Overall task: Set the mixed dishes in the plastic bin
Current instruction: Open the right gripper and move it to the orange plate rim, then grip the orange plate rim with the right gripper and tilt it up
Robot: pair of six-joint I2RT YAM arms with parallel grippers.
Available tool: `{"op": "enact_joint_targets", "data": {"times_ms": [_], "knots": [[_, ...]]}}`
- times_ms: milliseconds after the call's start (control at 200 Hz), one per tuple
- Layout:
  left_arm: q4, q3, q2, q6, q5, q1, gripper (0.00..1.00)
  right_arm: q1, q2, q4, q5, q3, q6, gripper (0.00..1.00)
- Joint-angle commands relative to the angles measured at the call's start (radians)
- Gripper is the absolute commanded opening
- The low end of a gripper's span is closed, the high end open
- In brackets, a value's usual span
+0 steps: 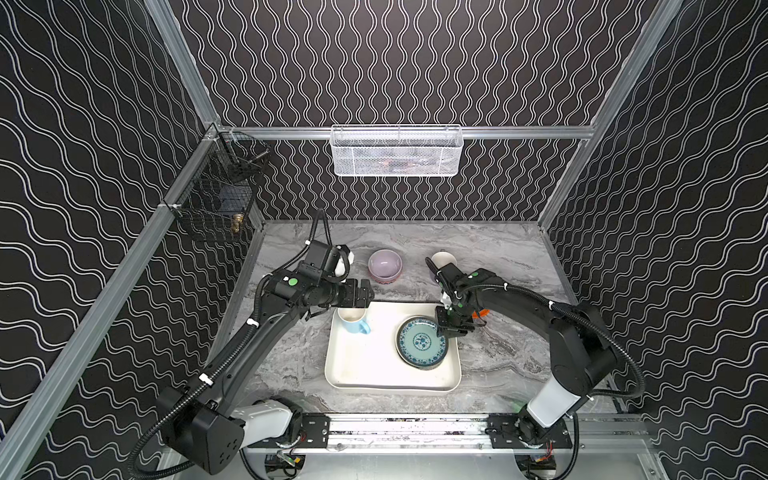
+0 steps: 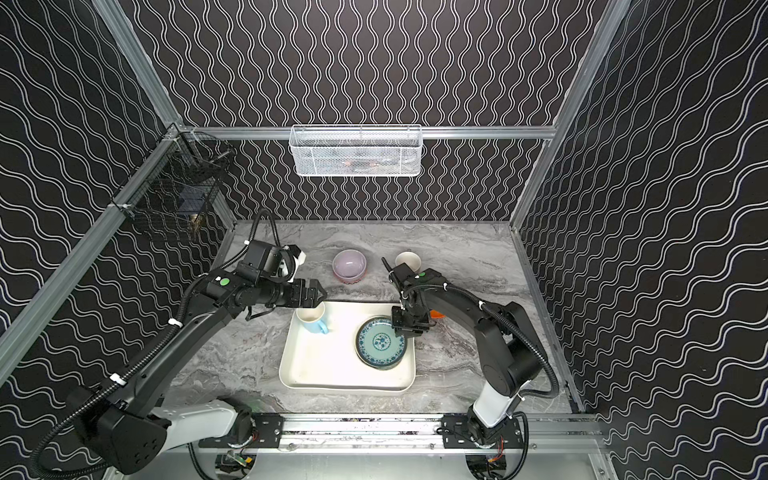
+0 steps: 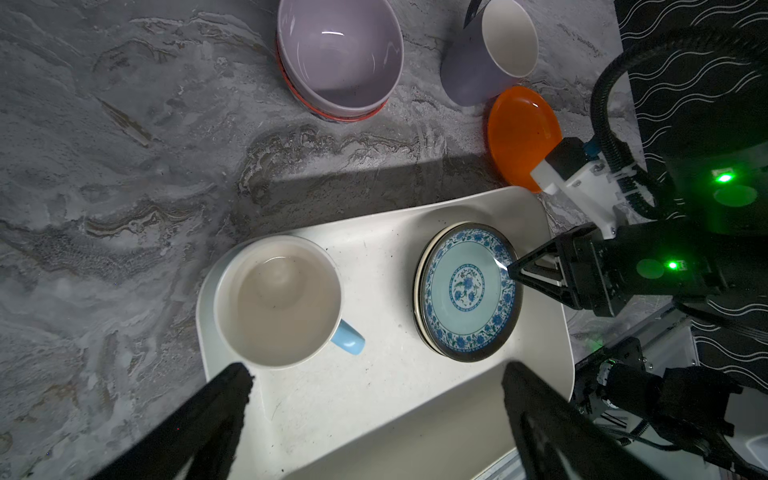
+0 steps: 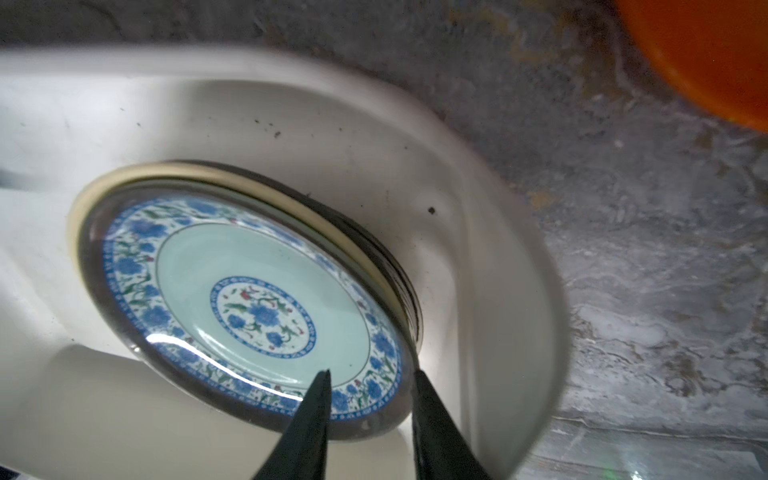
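Right claw (image 4: 371, 372) at blue-patterned plate (image 4: 257, 299) in plastic bin (image 4: 478, 232), release step by the look.
Fingers (image 4: 307, 415) apart, straddling plate's rim, not pinching; plate lies flat, face up, on stack (image 4: 187, 168) just under claw tips, round so no long axis. Best: spread wider, lift straight up, no dragging. Left claw (image 3: 376, 365) gapes wide over light blue mug (image 3: 276, 301), holding nothing.

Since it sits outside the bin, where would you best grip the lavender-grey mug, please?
Pinch the wall of the lavender-grey mug at its rim, one finger inside, one outside, descending from above: it stands upright, mouth open, with the small orange plate beside its base.
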Motion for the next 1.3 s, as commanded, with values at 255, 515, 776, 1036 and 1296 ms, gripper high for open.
{"op": "enact_joint_targets", "data": {"times_ms": [255, 515, 776, 1036, 1296], "knots": [[0.022, 0.074, 0.075, 0.049, 0.035, 0.002, 0.99, -0.312, -0.146, -0.052, 0.055, 0.087, -0.068, 0.54], [0.054, 0.257, 0.243, 0.043, 0.046, -0.112, 0.99, -0.583, -0.105, 0.101, 0.019, -0.041, -0.058, 0.58], [0.065, 0.438, 0.437, 0.049, 0.058, -0.262, 0.99, -0.633, 0.001, 0.269, -0.034, -0.089, -0.013, 0.58], [0.042, 0.489, 0.491, 0.072, 0.040, -0.272, 0.98, -0.646, 0.095, 0.329, -0.078, -0.077, 0.004, 0.49], [0.026, 0.499, 0.505, 0.080, 0.018, -0.272, 0.98, -0.646, 0.151, 0.330, -0.077, -0.058, 0.004, 0.37]]}}
